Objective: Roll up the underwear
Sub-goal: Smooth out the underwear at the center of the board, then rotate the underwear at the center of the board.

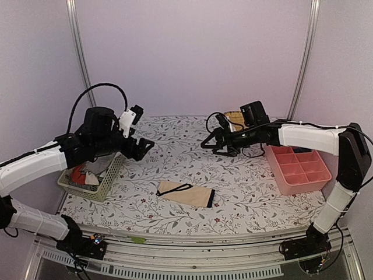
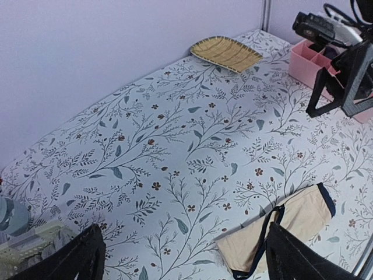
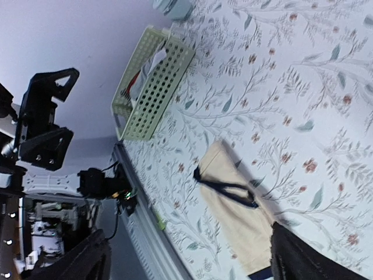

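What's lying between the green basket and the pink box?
The beige underwear with black edging lies flat on the flowery table, between the green basket and the pink box, touching neither. The top view shows it best.

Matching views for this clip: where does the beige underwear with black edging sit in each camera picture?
Top external: the beige underwear lies flat on the table, near centre.
Left wrist: lower right, partly behind a finger.
Right wrist: lower centre, reaching toward the bottom edge.
Shared landmark: the green basket, in all three views.
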Available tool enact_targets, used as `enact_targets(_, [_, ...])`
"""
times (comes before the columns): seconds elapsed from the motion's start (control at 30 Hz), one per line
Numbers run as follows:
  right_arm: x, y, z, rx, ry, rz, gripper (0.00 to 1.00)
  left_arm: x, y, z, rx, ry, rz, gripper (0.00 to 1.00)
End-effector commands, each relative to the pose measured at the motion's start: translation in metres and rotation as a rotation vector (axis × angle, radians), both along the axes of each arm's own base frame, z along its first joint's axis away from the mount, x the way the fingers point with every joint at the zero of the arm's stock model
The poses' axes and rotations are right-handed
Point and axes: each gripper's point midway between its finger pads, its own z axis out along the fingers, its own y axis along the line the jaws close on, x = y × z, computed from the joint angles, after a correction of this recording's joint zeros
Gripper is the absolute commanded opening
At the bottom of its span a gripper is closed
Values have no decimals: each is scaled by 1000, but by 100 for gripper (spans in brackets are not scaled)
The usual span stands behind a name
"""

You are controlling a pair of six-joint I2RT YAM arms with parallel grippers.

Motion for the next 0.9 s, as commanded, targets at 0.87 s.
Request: enact_targets(0.87, [32,-52,-183,-828,-185,65,99,-94,-17,-213,351,560,196,92])
